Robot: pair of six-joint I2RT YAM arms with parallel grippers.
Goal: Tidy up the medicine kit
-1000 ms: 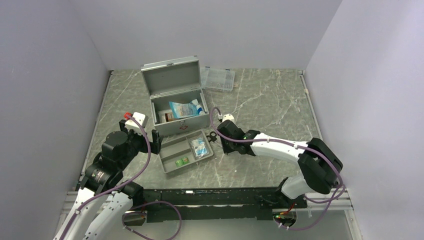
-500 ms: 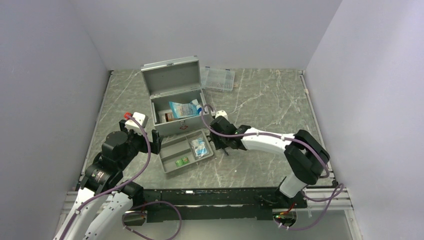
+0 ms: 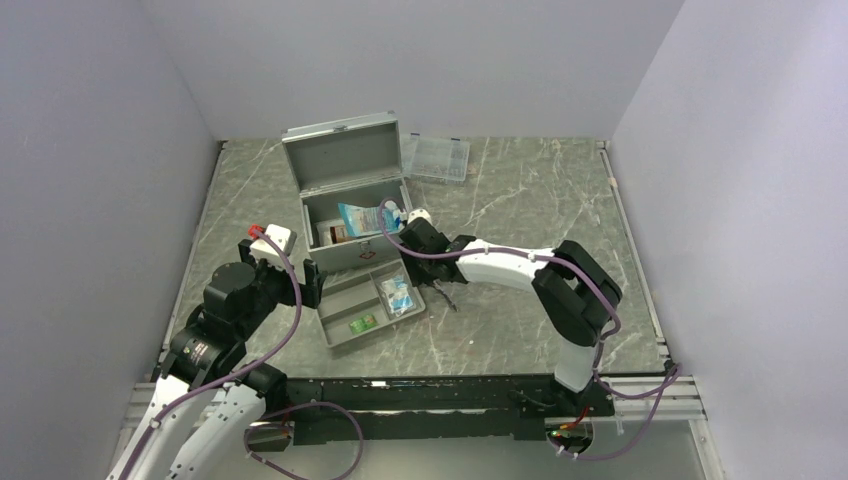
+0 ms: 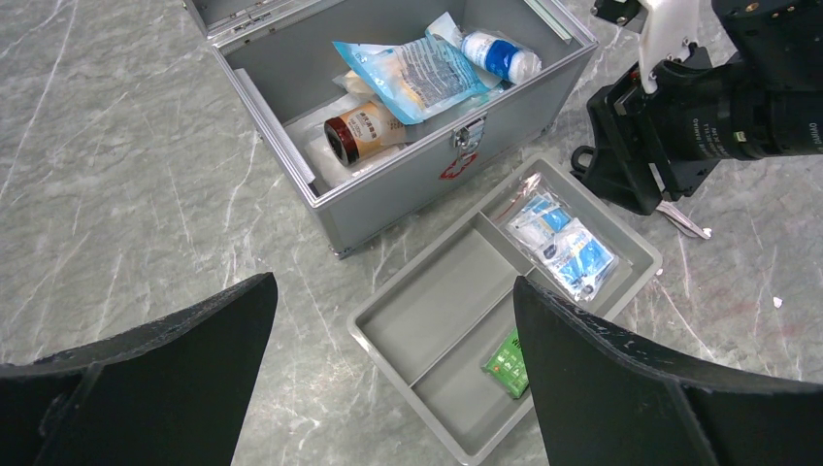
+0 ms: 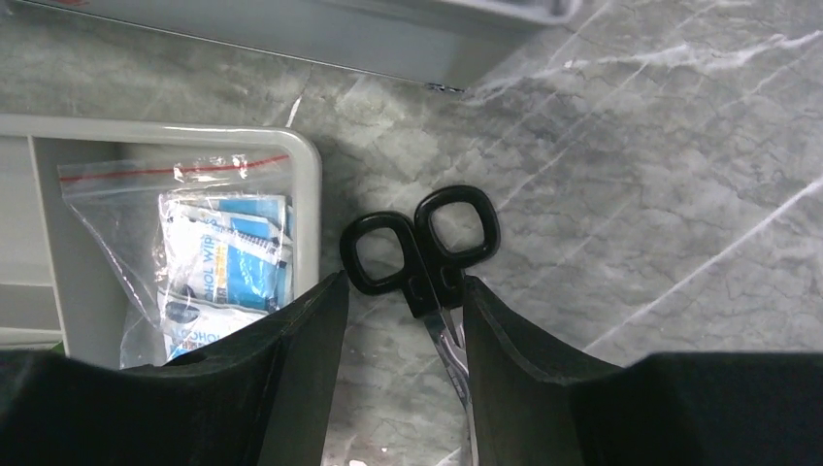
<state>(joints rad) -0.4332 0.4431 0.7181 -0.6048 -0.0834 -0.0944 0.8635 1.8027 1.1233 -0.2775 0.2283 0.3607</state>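
The grey metal hinged-lid medicine kit point(image 4: 408, 194) stands open at mid-table, left of centre, partly stocked. Black-handled steel scissors point(image 5: 427, 262) lie loose on the marble table point(image 5: 660, 175), just beside the shallow grey divided tray point(image 4: 437, 291). The right gripper point(image 5: 400, 286) straddles their pivot, jaws apart, nothing clamped: evidently set for a pickup. The left gripper point(image 4: 388, 291) hovers before the kit, spread wide, empty.

Mostly grey, little colour.
My right gripper point(image 5: 403, 284) is black, like the handles of the steel scissors point(image 5: 424, 291); the marble tabletop point(image 3: 520, 200) is grey, veined white; the grey metal medicine kit box point(image 4: 388, 199) bears a red mark point(image 4: 456, 167).
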